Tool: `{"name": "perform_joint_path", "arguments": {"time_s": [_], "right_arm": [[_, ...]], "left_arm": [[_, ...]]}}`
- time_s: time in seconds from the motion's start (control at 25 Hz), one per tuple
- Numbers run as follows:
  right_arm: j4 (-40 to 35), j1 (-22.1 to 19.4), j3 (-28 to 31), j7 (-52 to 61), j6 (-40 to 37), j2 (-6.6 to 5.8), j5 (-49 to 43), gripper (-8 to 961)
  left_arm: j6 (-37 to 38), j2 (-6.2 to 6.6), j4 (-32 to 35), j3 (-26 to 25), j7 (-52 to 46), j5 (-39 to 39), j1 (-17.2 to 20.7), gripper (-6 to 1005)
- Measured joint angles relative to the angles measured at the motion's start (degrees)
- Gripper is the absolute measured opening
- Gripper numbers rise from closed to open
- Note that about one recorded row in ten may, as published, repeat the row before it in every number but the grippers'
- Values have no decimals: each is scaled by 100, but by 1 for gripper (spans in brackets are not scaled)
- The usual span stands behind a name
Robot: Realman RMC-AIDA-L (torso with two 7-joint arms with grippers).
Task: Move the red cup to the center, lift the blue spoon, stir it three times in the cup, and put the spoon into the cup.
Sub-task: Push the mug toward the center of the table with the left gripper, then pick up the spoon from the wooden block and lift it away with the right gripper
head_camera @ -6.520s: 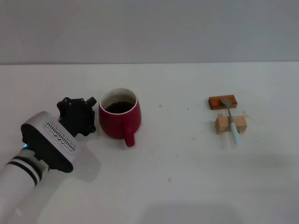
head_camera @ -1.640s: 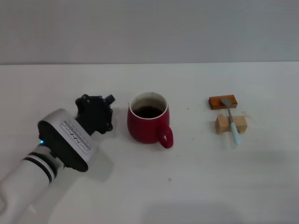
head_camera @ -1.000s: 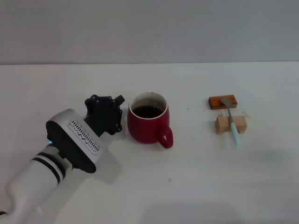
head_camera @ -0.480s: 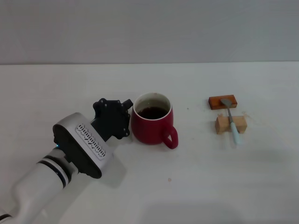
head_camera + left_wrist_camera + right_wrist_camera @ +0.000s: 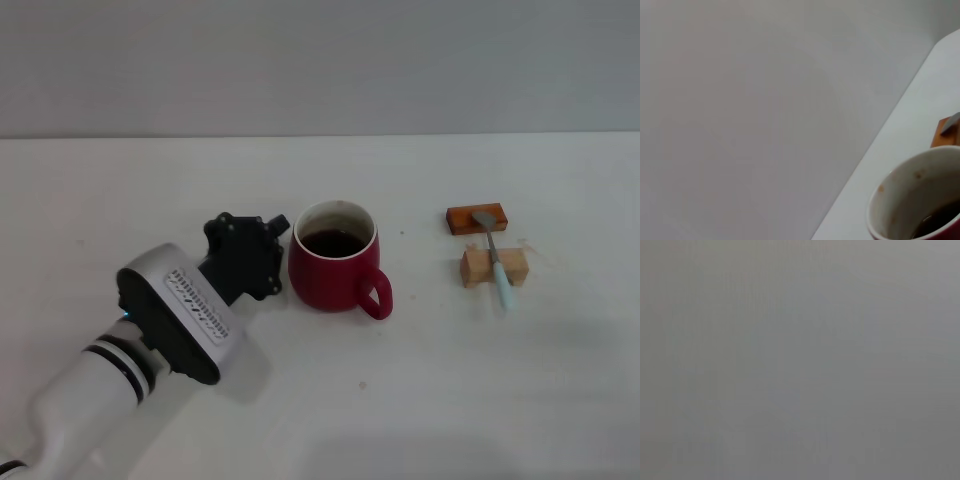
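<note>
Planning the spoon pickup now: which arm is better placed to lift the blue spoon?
Probably right. The blue spoon lies across two blocks on the robot's right, past the red cup; the left gripper sits against the cup's left side. The right arm is out of view.

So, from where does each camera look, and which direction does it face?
Head view: from above, forward and down at the white table; shows the left arm, its gripper against the dark-red ceramic mug.
Left wrist view: beside the mug, toward the wall; no robot parts.
Right wrist view: only plain grey.
Shared: mug, orange-brown block.
</note>
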Motion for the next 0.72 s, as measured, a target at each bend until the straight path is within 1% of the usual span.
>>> {"name": "perform_joint_path", "arguments": {"time_s": [0.04, 0.12, 0.16, 0.2, 0.36, 0.4, 0.48, 0.56, 0.68, 0.72], "right_arm": [[4, -5, -6, 0, -2, 0, 0, 741], [15, -22, -38, 0, -14, 0, 0, 741], [15, -22, -38, 0, -14, 0, 0, 741], [16, -23, -50, 0, -17, 0, 0, 741], [20, -25, -112, 0, -22, 0, 0, 741], [6, -14, -179, 0, -23, -1, 0, 741], [-1, -4, -219, 0, -23, -3, 0, 741], [2, 7, -302, -20, -25, -11, -1, 741], [34, 22, -488, -236, -31, -17, -3, 741], [44, 29, -558, -336, -33, -18, -3, 741]], "left_arm": [[0, 0, 0, 0, 0, 0, 0, 2], [40, 17, 0, -212, -12, -29, 80, 2], [40, 17, 0, -212, -12, -29, 80, 2], [107, 19, -4, -395, -24, -34, 167, 2], [391, 23, -8, -573, -162, -35, 310, 2], [626, 34, -10, -711, -404, -35, 412, 2], [822, 43, 5, -853, -690, -35, 486, 2], [1071, 46, 46, -1121, -1085, -37, 627, 2], [1340, 57, 56, -1410, -1367, -37, 820, 2], [1340, 57, 56, -1410, -1367, -37, 820, 2]]}}
